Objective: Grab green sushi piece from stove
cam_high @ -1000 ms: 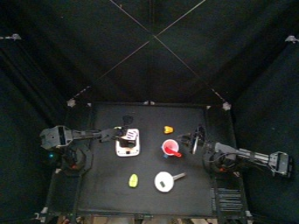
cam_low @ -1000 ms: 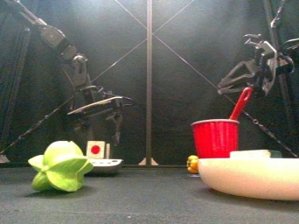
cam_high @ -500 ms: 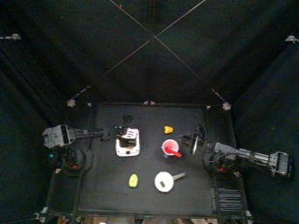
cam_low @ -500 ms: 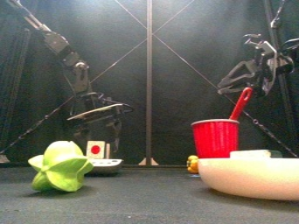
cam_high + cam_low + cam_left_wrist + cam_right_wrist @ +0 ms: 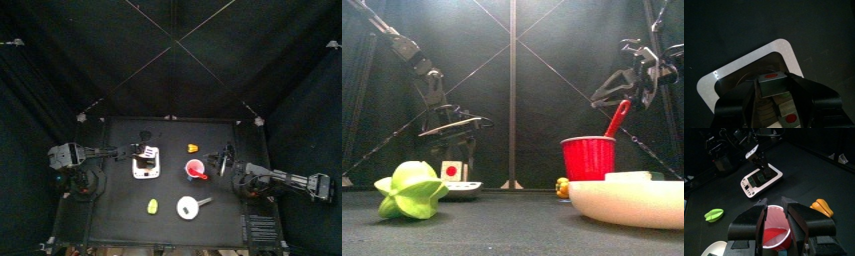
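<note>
**Left gripper hangs open over the stove; sushi piece not yet held**

The stove [image 5: 146, 166] lies flat on the table [image 5: 120, 225], left of the middle. It is at 9 o'clock from the red cup [image 5: 197, 171] in the top view and well apart from it. The green sushi piece [image 5: 452, 171] stands on the stove, a small block with a red dot on its face.

The left gripper [image 5: 456, 126] hangs directly above the piece. In the front view the gripper's fingers reach down to the block. In the left wrist view the block shows between the two jaws, which stand apart on either side of it with the white slab behind. Nothing is clamped.

The right gripper [image 5: 773, 203] hangs high over the red cup. Its jaws are spread, and the cup's open mouth shows between them.

- An orange piece [image 5: 193, 148] lies at 12 o'clock from the cup.
- A round white disc [image 5: 187, 207] lies at 6 o'clock from the cup.
- A yellow-green leafy toy [image 5: 152, 206] lies at 9 o'clock from the disc, near it but not touching.
</note>
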`<state>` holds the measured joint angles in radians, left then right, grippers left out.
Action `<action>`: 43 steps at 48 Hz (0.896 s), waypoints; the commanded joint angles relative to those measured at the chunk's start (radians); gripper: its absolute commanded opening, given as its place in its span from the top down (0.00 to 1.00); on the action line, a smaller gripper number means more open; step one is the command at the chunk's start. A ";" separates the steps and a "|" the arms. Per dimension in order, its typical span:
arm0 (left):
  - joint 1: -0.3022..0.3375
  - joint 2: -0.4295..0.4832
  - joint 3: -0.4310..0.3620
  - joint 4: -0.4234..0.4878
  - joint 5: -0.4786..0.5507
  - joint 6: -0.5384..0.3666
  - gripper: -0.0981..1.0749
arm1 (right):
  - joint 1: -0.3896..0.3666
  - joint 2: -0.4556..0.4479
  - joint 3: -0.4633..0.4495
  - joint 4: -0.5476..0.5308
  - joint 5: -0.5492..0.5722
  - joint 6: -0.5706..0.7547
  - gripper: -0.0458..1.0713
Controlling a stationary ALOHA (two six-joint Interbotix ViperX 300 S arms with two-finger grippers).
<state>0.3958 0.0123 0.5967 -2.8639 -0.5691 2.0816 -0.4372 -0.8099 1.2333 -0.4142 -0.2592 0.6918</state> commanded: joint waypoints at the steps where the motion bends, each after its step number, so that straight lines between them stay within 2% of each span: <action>1: 0.000 -0.051 -0.011 0.014 0.000 0.005 0.27 | -0.003 0.003 -0.011 0.002 -0.005 -0.002 0.33; 13: -0.028 -0.118 -0.008 0.035 0.000 0.002 0.27 | -0.003 0.003 -0.011 0.002 -0.005 0.000 0.33; 43: -0.034 -0.121 0.005 0.040 0.000 0.003 0.27 | -0.003 0.003 -0.011 0.003 -0.005 0.000 0.33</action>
